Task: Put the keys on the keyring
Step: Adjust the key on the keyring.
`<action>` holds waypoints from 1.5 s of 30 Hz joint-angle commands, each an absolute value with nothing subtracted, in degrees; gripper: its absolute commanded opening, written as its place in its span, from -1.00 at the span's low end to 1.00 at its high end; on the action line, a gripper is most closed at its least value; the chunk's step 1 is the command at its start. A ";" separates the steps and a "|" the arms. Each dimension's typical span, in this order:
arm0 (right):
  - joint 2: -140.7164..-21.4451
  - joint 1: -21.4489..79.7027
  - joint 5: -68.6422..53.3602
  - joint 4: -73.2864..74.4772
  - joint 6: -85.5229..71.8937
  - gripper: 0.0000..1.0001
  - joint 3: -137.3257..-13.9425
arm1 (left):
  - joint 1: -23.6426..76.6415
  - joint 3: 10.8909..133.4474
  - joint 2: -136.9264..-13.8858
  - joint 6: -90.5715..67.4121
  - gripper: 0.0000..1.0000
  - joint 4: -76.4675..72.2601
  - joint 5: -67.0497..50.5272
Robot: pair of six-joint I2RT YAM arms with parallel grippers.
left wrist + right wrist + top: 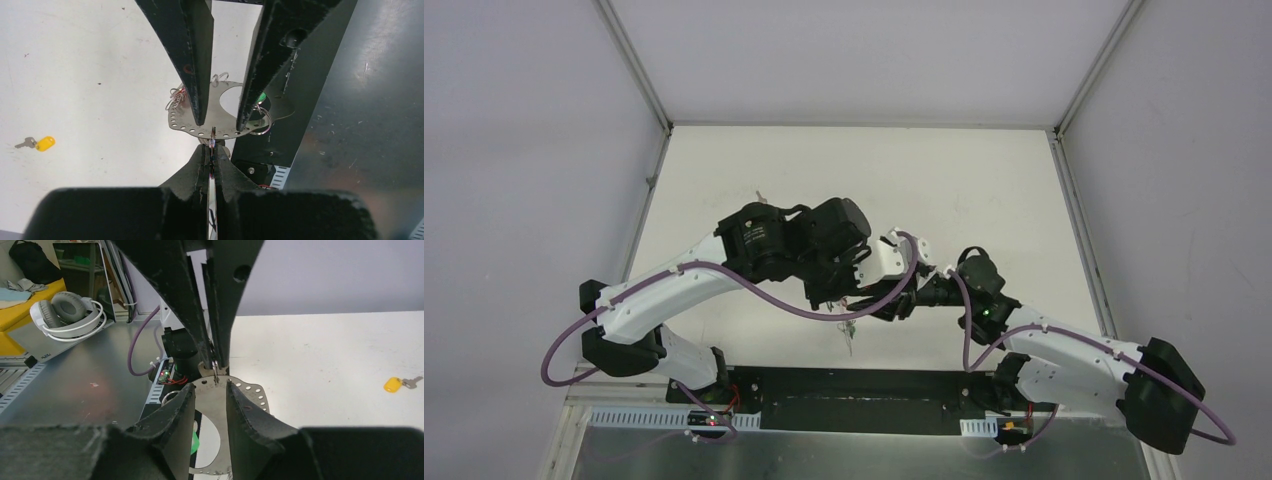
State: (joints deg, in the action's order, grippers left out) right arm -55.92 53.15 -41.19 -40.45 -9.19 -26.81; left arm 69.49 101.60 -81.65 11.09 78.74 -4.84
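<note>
Pinching a thin silvery metal piece (212,210) seen edge-on, the left gripper (212,150) has its fingers fully together, no gap btwn them. A small ring (212,137) sticks out at the tips, right at the rim of the keyring (222,117). Whether that piece is a key can't be told. The keyring here is a flat silvery plate w/ a row of small holes along its edge and a big round cut-out. It sits up off the table (100,75), btwn the two grippers. The right gripper (211,387) faces the left one, fingers partly apart w/ a clear gap, one on each side over the plate's face. The plate is wider than that gap & shows past both fingers; can't tell if the tips touch it. A green tag (260,97) peeks out behind one right finger, by a split ring on the plate's rim, and more wire rings (176,97) bunch at the opposite rim. The yellow-tag key (44,143) lies flat on the table, well apart from the plate.
</note>
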 commanded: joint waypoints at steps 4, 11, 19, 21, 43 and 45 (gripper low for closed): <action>-57.18 54.94 -41.96 -45.83 -9.28 -0.46 -30.13 | 68.75 102.02 -80.74 9.94 -1.00 76.34 -4.63; -57.40 55.46 -40.30 -46.05 -8.74 -0.84 -29.97 | 68.67 99.64 -79.69 9.51 -1.00 72.88 -5.98; -56.69 55.46 -37.42 -45.17 -7.92 -1.00 -29.17 | 67.61 93.18 -76.67 7.48 -1.00 65.52 -9.35; -55.72 55.50 -35.51 -44.28 -7.68 -1.00 -28.61 | 66.71 90.79 -75.61 5.58 -1.00 62.51 -9.58; -59.31 42.96 -34.27 -32.95 -11.64 -1.00 -36.31 | 42.06 72.70 -63.40 -4.05 0.49 26.68 -32.68; -61.15 40.04 -37.54 -33.53 -13.65 -1.00 -38.09 | 38.73 70.25 -62.38 -5.42 0.54 22.84 -34.68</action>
